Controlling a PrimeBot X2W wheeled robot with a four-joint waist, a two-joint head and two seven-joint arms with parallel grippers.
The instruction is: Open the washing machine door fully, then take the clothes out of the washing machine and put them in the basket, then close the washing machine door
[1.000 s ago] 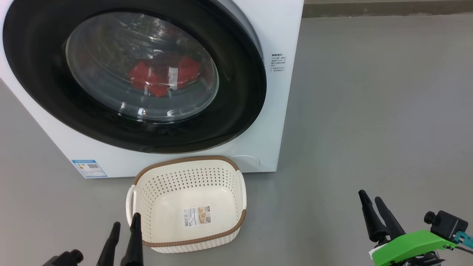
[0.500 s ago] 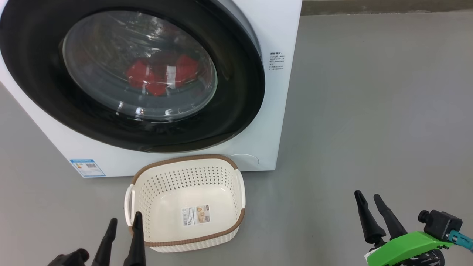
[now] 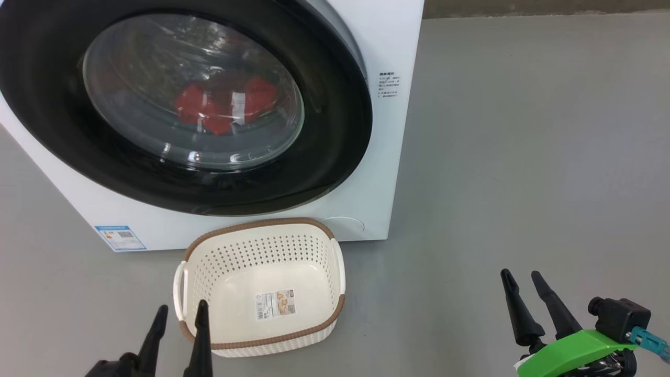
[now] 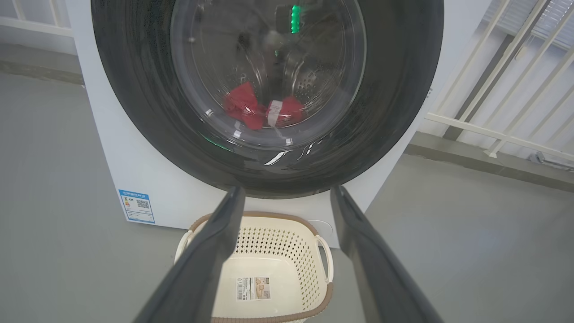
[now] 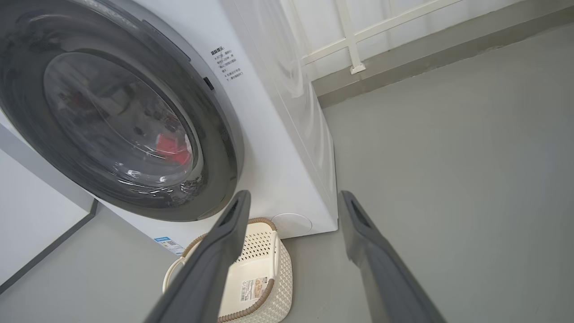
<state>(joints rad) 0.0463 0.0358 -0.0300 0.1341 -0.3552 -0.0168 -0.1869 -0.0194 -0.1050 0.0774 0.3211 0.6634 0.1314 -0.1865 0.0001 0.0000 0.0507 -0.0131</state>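
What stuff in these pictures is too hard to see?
- Head view: the clothes sit behind the washing machine door's reflecting glass; how many pieces is unclear.
- Head view: the printed label is too small to read.
- Left wrist view: fingers of the left gripper cover parts of the basket.
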